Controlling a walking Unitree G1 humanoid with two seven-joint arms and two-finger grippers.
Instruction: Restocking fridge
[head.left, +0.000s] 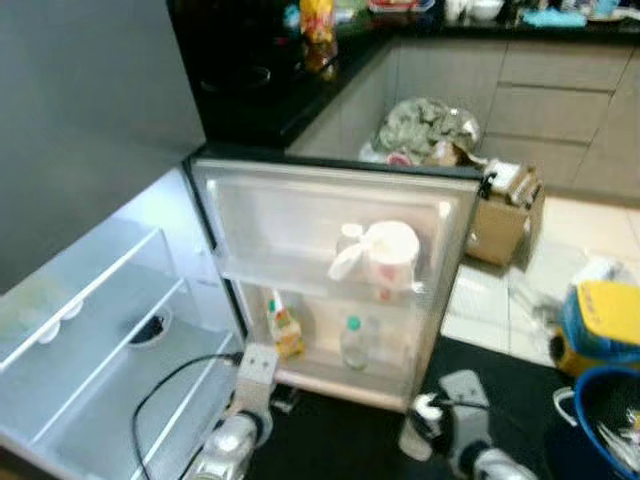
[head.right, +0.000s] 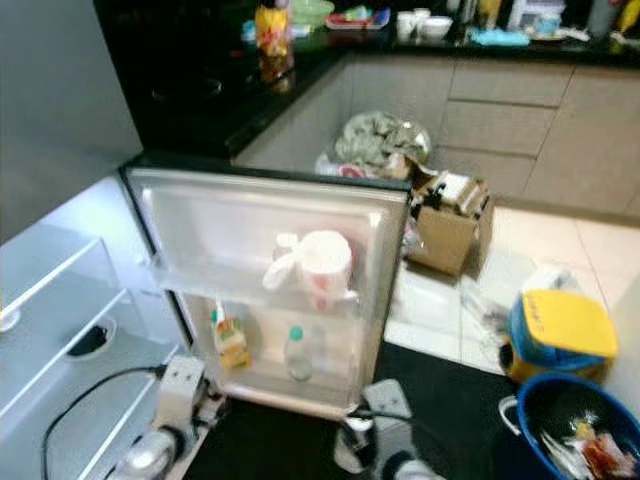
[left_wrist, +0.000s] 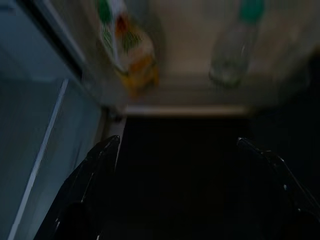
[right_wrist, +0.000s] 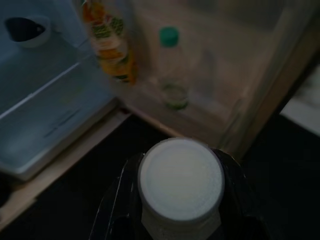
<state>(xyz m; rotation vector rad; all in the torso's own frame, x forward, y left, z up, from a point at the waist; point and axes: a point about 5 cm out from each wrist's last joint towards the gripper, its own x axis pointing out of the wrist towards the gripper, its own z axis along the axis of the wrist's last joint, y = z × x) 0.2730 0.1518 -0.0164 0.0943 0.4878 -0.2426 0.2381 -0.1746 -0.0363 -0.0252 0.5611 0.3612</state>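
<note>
Overhead, from the head camera, the small open fridge door (head.left: 330, 270) faces the robot, lit white inside. A white plastic jug with a round lid (head.left: 385, 252) stands on the door's upper shelf. On the door's lower shelf a yellow and green juice carton (head.left: 284, 328) stands beside a clear plastic bottle with a green cap (head.left: 352, 343). Left of the door are the fridge's glass shelves (head.left: 90, 330). Right of the door sit a brown cardboard box (head.left: 505, 215), a yellow-lidded bin (head.left: 603, 320) and a blue bucket (head.left: 600, 420). Both silver arms reach up from below the door.

Next, the left wrist camera: the left gripper (left_wrist: 177, 155) hangs over dark floor just below the door's lower shelf, its two black fingers spread wide with nothing between them.

Finally, the right wrist camera: the right gripper (right_wrist: 180, 200) is clamped on a round white-lidded container (right_wrist: 181, 180), one finger on each side, near the door's lower shelf and in front of the green-capped bottle.
</note>
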